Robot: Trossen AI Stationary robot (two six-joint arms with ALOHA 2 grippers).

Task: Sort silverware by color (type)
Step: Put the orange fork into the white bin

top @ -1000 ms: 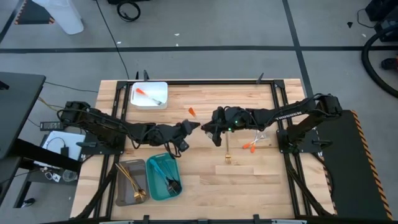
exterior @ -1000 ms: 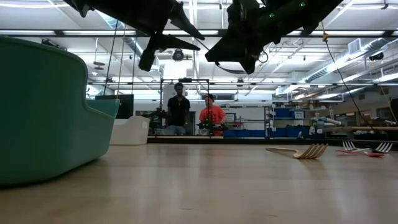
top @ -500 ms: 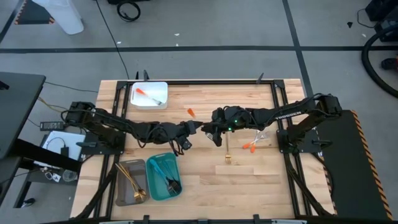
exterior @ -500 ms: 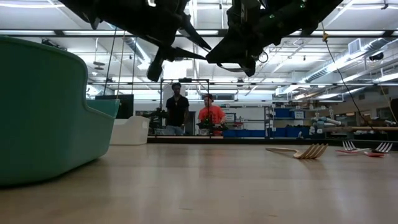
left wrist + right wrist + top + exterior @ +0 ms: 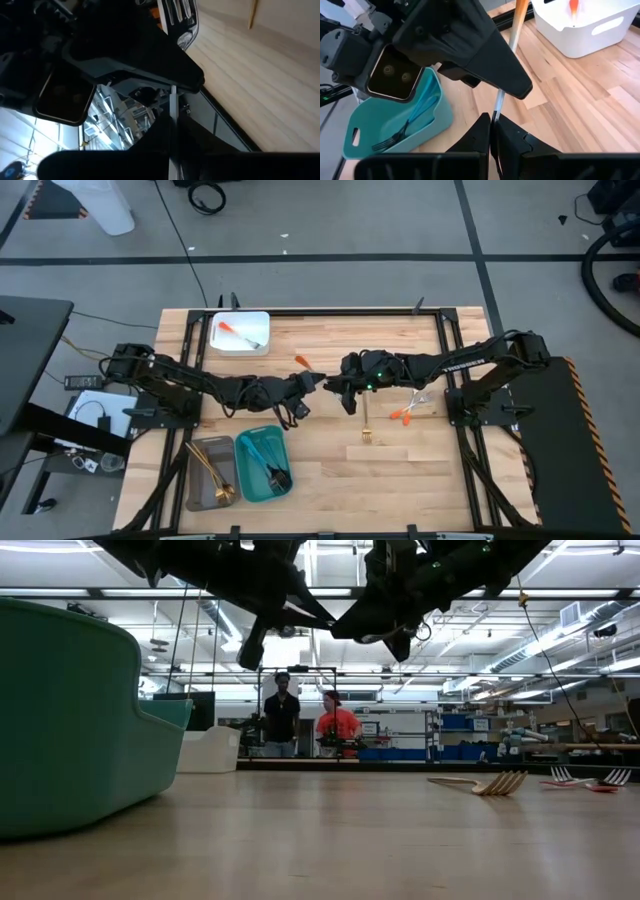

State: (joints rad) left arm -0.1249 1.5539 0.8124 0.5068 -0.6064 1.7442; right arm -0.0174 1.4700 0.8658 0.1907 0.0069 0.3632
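While both end effectors pinch it, the utensil (image 5: 509, 56) looks orange-handled, silver-shafted.

Gold fork (image 5: 487, 783) lies on the table (image 5: 320, 840) near orange forks (image 5: 590, 780).

Robotics lab: stocked shelving (image 5: 470, 735), ceiling strip lights (image 5: 560, 592).

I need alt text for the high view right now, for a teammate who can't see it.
Seen from above, the left gripper and right gripper meet mid-table, both shut on an orange-handled utensil. A white tray sits at the far edge, grey and teal trays at the near-left, and a gold fork lies loose.
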